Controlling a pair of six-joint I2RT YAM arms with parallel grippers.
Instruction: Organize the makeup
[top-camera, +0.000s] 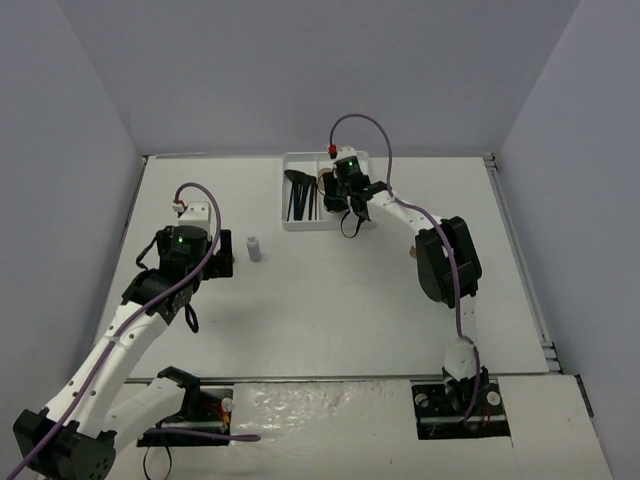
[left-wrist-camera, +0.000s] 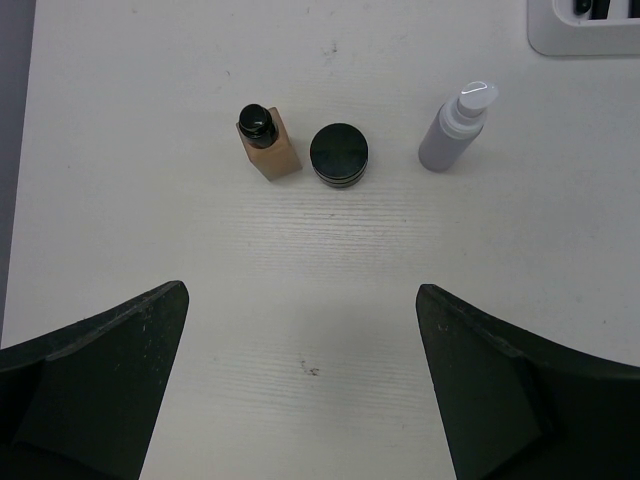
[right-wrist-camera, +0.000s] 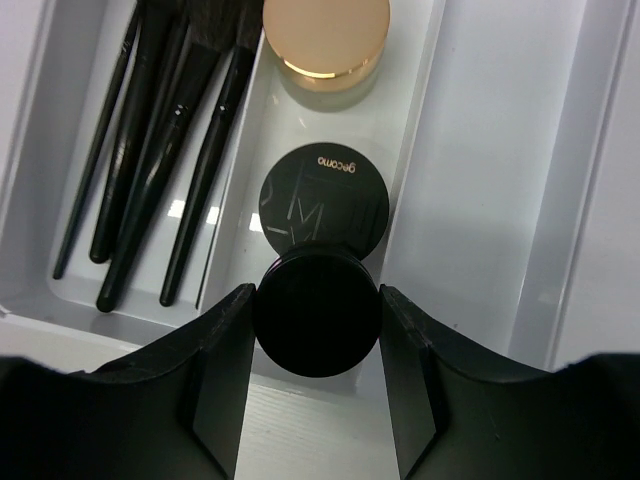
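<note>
Brand: "gecomo", small pale letters on the lid of the round black compact (right-wrist-camera: 323, 198) (upside down in the right wrist view, near the lid's far edge).
Lid mark: thin pale angular lines below the word, not readable.
Position: middle compartment of the white tray (right-wrist-camera: 480, 150).

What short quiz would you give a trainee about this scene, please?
1. True or false: the right gripper is empty.
2. Seen from the right wrist, which compartment of the tray holds the brushes? A left, B middle, C right.
3. How many items stand on the table ahead of the left gripper?
Key: 1 false, it grips a round black compact. 2 A. 3 three: tan bottle, loose compact, white bottle.
</note>
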